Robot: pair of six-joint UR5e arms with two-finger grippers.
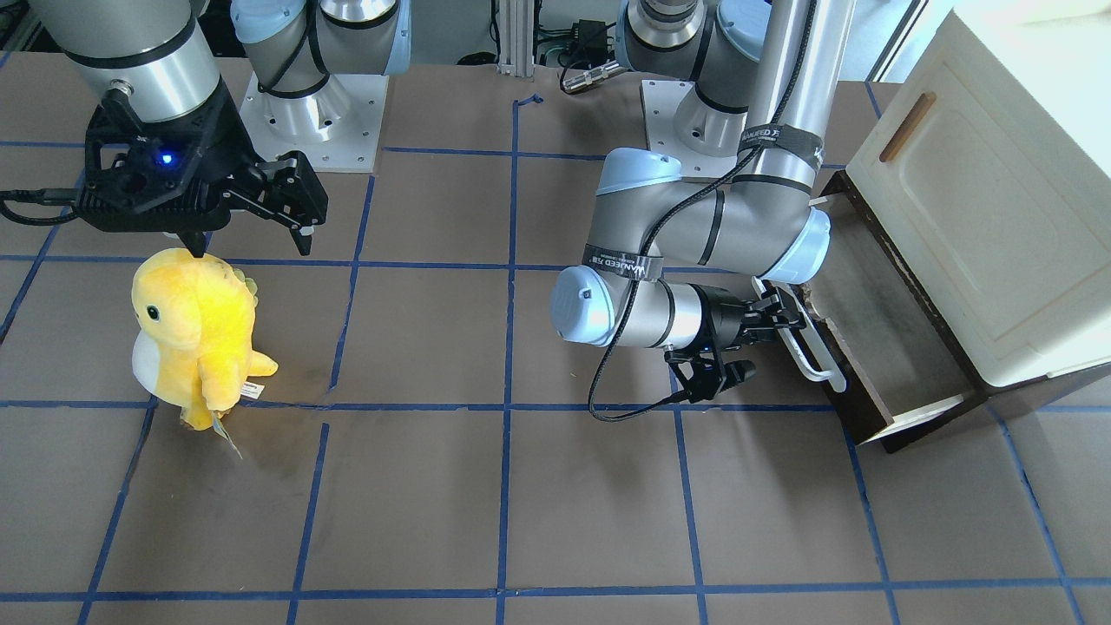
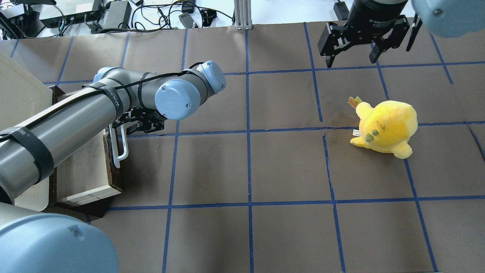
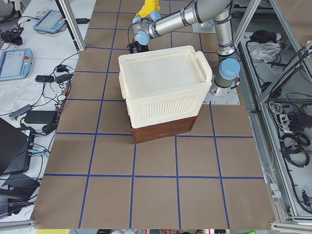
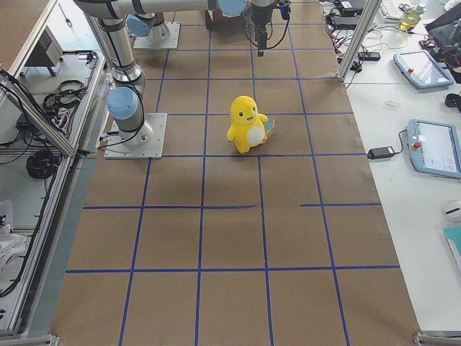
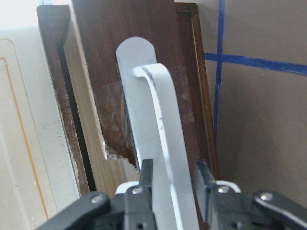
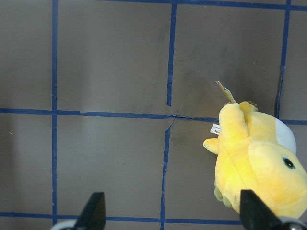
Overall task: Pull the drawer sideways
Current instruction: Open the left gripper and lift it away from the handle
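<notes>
Left wrist-mounted view, bottom centre: the left gripper (image 5: 173, 166) is opening both black fingers around the long white bar handle (image 5: 158, 96). Behind it stands the wide shallow drawer with dark brown wooden front (image 5: 110, 57), partly out from under the cream box-shaped cabinet (image 5: 24, 143) at left. Upper left of the front-facing view, the right gripper (image 1: 252, 247) hangs spread wide and holds nothing, above a yellow plush toy (image 1: 195, 321).

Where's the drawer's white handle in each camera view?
Front-facing: white handle right of centre.
Overhead: handle at left, mid-height.
Exterior left: hidden behind the cream cabinet.
Exterior right: not in it.
Left wrist: handle fills the centre.
Right wrist: not in it.
Shared landmark: left pincer opening around it.
</notes>
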